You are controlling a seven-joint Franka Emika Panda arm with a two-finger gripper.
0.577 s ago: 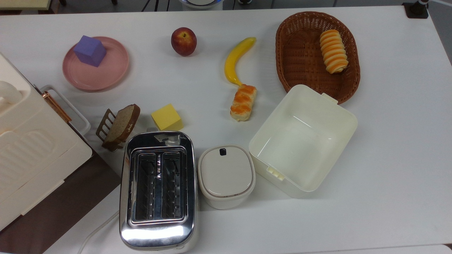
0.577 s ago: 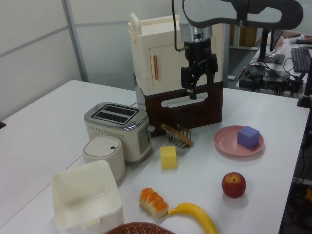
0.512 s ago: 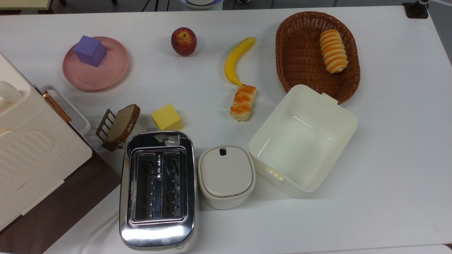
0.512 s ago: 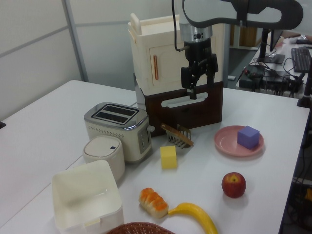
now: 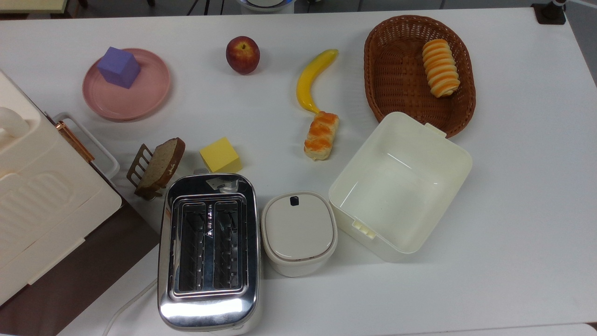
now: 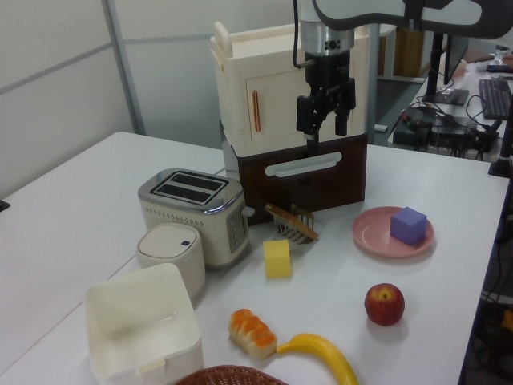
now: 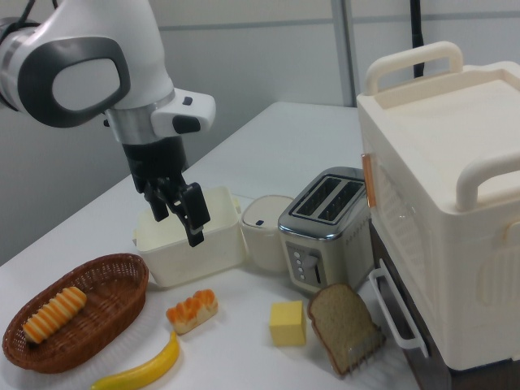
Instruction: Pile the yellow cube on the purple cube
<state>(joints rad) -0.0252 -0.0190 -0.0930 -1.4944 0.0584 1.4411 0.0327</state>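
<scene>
Two cubes: one yellow cube and one purple cube. One pink plate. One red apple. One banana. Two striped bread rolls: one on the table, one in the basket. One wicker basket. One slice of brown bread in one small rack. One chrome toaster. One lidded white pot. One open cream container. One large cream cabinet.

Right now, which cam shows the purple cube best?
Top view: the purple cube sits unobstructed on the pink plate, toward its upper-left edge. Left view shows it smaller, on the plate, also clear. In the right view I can't make it out.
</scene>
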